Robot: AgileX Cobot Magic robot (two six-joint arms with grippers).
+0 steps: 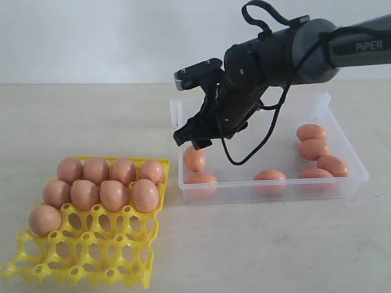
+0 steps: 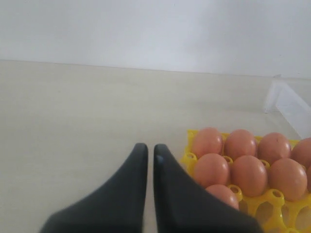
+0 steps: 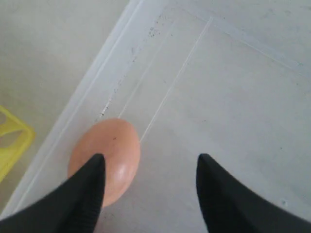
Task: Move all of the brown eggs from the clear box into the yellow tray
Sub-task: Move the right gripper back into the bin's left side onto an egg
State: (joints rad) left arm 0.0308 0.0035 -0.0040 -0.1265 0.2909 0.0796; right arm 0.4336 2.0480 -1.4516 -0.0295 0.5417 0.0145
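**Centre on the egg before closing**

Count nine brown eggs point(image 1: 101, 186) seated in the yellow tray point(image 1: 91, 256) and seven left in the clear box point(image 1: 293, 190). Go for the target egg point(image 3: 107, 158), lying on its side close against the tray-side wall of the box, near a corner. Find the right gripper point(image 3: 150, 160) low over it, spread wide and grasping nothing. Note one finger point(image 3: 82, 199) overlapping the shell in the wrist view and the other over bare box floor.

Judge that as off-centre. Shift toward the wall until the shell sits midway between the tips, but mind the little room between egg and wall for the outer finger. Come straight down, close slowly across the narrow waist, and stop at first firm contact, since a smooth shell is likely to slip or crack under a pinch. Lift clear of the rim before swinging toward the tray, and aim for the open cup next to the lone egg in the third row.

Leave the left gripper point(image 2: 149, 150) where it hangs by the tray's filled rows, clenched on nothing.

Expect a pale, matte, level table point(image 1: 256, 244), so a nudged egg may well roll. Watch the box floor too, scuffed and faintly speckled. Beyond the table, see only a plain white wall point(image 1: 91, 36).
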